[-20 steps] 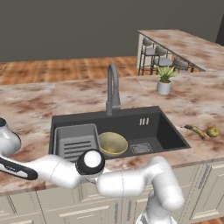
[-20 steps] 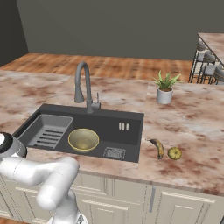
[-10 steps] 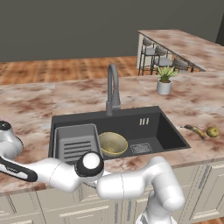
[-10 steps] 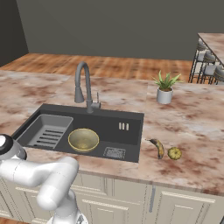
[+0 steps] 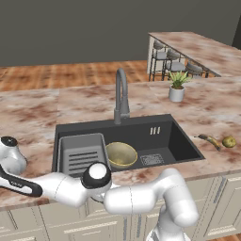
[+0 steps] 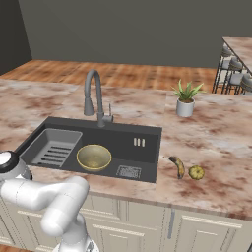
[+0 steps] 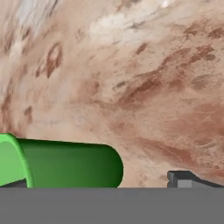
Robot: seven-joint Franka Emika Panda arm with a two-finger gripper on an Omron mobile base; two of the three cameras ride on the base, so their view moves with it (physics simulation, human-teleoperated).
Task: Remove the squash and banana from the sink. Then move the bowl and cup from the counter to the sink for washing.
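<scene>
While the arm reaches low and far out past the left end of the sink [image 5: 179,136], the hand [image 7: 109,186] stands with its jaws spread wide and the cup partly between them. In the hand view the cup [image 7: 61,162] appears sideways across the lower left, its open mouth at the frame's left edge, against bare marbled worktop [image 7: 144,78]; whether it lies on its side or the camera is rolled cannot be told. One dark fingertip [image 7: 183,179] shows to the cup's right, apart from it.

Inside the sink the bowl [image 5: 121,154] sits upright on the basin floor, just beside the ribbed tray [image 5: 82,155], which fills the left part. The faucet [image 5: 121,96] rises behind the sink at its middle.

Right of the sink, on the worktop, the banana [image 6: 177,166] and squash [image 6: 196,172] lie close together, near the front edge. A potted plant [image 6: 185,101] stands well behind them, and bar stools [image 5: 176,66] show beyond it.

Open worktop lies all round the sink; the basin's right part is bare but for a drain grate [image 6: 129,172]. The base views give the sink and produce, the hand view the cup.
</scene>
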